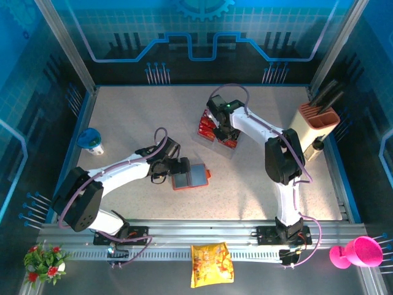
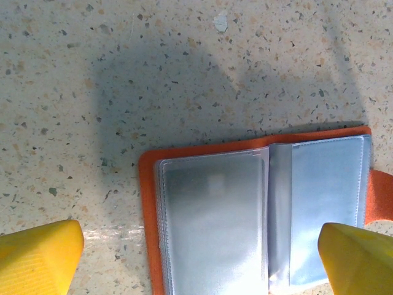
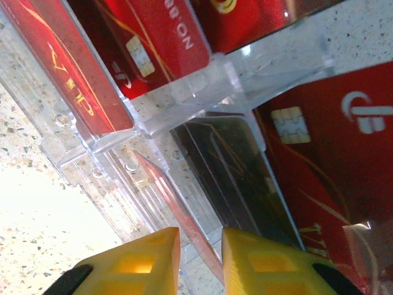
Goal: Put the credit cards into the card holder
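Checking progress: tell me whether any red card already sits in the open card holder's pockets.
No: the card holder shows bare grey-blue pockets, no card in them.

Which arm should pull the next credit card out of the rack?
Right: the right claw straddles the edge of a red credit card in the clear rack; the left claw hangs open over the opened card holder.

My fingertips (image 3: 264, 261) matt yellow plastic; card holder (image 2: 149, 184) matt orange leather-look, glossy sleeves; credit cards (image 3: 169, 34) glossy red; rack (image 3: 202, 86) clear plastic; table (image 2: 123, 55) speckled.

Speckled table (image 1: 245, 192) (blue patterned walls (image 1: 276, 31))
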You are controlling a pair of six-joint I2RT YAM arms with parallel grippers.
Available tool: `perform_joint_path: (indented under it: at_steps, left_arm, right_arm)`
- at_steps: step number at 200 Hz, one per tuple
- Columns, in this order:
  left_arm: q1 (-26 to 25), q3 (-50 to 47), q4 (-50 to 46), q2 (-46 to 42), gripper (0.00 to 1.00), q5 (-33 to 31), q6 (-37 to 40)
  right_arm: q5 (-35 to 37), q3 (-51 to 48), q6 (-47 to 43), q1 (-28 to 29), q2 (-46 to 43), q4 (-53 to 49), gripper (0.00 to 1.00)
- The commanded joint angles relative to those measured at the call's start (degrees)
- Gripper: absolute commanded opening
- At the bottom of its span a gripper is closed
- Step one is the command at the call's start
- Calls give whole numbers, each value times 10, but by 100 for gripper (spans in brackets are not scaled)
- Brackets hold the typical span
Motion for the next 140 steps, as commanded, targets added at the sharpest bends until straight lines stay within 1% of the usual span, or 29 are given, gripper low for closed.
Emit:
perform_joint_path:
  at_steps: [1,11,32,56,68,86,113,140]
  left_arm:
    - [-4,11,-12,6,99,-4,6]
    - [-4,10,-10,5,99,-4,6]
    - [-4,8,-9,3,99,-5,6]
    - [-4,8,-9,3,99,-4,6]
    - [-4,9,-8,3,99,-4,6]
    - [-4,10,-8,4,99,-3,6]
    - [-4,10,-8,5,99,-3,6]
    - [-5,11,-7,5,99,-3,6]
  right_arm:
    - [-6,-16,-9,8,5,-3,23]
    - [-7,-21,-9,8,1,-1,23]
    - [-7,-30,-10,9,-5,4,18]
    - [-6,-32,-14,10,-13,6,18]
    - [-5,-27,-17,10,-15,4,20]
    - [0,-19,-20,9,-18,0,26]
    - [2,-6,-24,8,-20,-5,26]
    - [0,2,-26,7,-22,-7,24]
